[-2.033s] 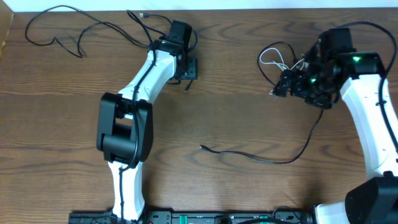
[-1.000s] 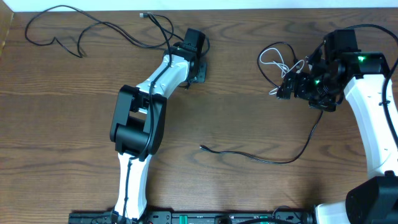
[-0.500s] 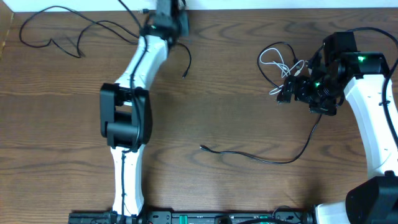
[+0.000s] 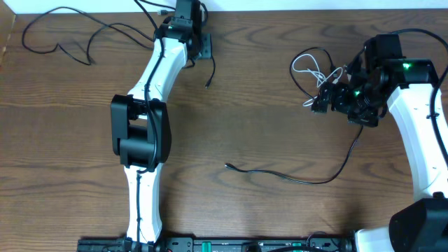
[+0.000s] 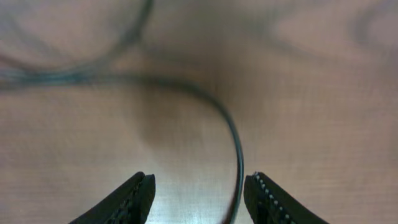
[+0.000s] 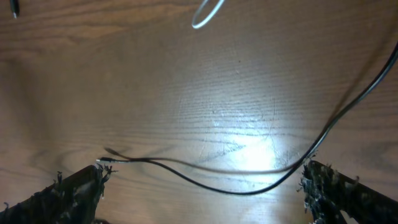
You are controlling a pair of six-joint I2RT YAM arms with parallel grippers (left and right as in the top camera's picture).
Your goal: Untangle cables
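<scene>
One black cable [image 4: 105, 26] sprawls across the table's back left, and its free end [image 4: 208, 82] lies just below my left gripper [image 4: 203, 47]. In the left wrist view that gripper [image 5: 199, 182] is open, with the black cable [image 5: 235, 143] curving down between its fingers, close to the right one. A second black cable [image 4: 308, 180] runs from mid-table up to my right gripper [image 4: 320, 101], where it meets the looped white cable [image 4: 304, 66]. In the right wrist view that gripper [image 6: 202, 177] is open wide, with the black cable [image 6: 236, 190] sagging between its fingers and a white loop [image 6: 208, 14] beyond.
The table's back edge [image 4: 280, 10] runs just behind the left gripper. The left arm [image 4: 140, 133] stretches up the left half of the table. The right arm [image 4: 420, 133] stands along the right edge. A thick black arm wire [image 4: 413, 31] arcs over the right wrist.
My left arm swung up to the back edge, dragging the black cable's end with it, then eased slightly forward. The right arm has barely moved.
</scene>
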